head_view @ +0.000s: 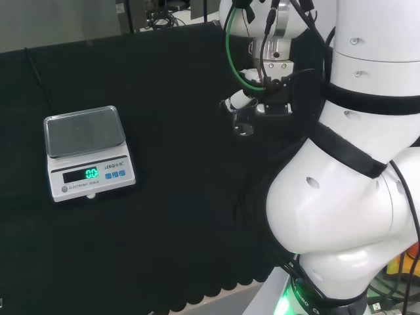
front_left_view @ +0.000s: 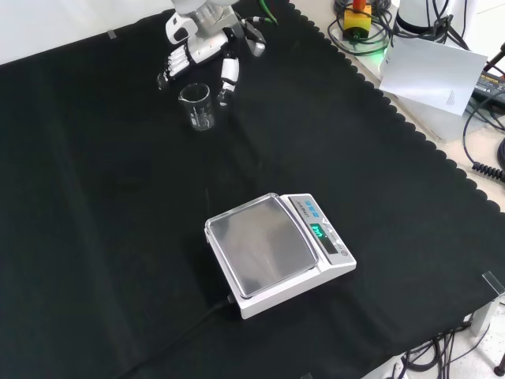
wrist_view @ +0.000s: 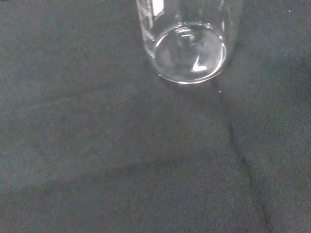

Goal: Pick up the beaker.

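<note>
My hand hovers spread and empty at the beaker's twelve o'clock, front view.
Closing off-centre, my fingers could tip the upright glass.

Beaker: small, clear glass, upright on the black cloth, looks empty, open mouth up, round base flat on the cloth. Front view puts it near the top of the cloth, left of centre, well apart from anything lower down; in the head view it's a faint clear shape toward the right, just left of the arm's white links. Wrist view shows the round bottom close up, with white print on the wall, unreadable.
</note>
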